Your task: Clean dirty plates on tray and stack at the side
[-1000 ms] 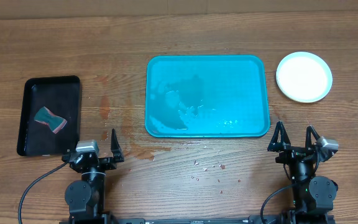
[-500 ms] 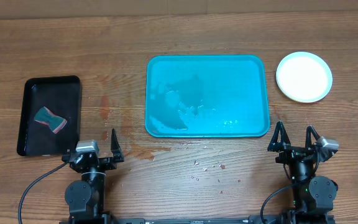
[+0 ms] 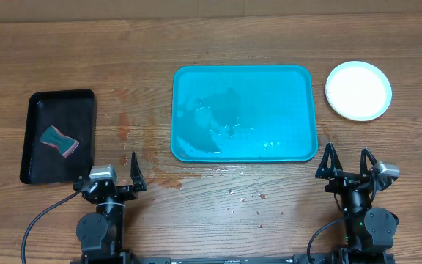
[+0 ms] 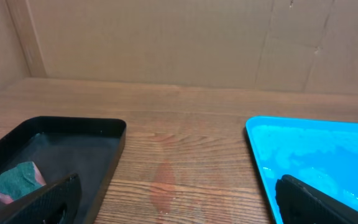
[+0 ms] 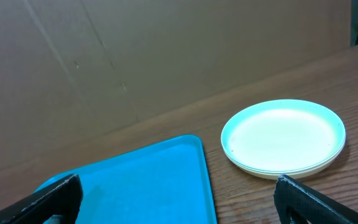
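the tray [image 3: 244, 81] lies in the middle of the overhead frame, with wet patches on its floor. the plates [image 3: 357, 90] sit stacked on the table [image 3: 196, 37] at upper right, just beside the tray's corner but not touching it. the left gripper [image 4: 179, 180], at lower left, and the right gripper [image 3: 348, 155], at lower right, both have their fingers spread wide, grasping nothing. a black tray [image 3: 57, 95] at left holds a sponge [image 3: 59, 141].

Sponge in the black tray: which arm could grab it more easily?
Left, probably. The sponge lies in the black tray, just ahead of the open left gripper; the right gripper sits far across, past the blue tray, by the plates.
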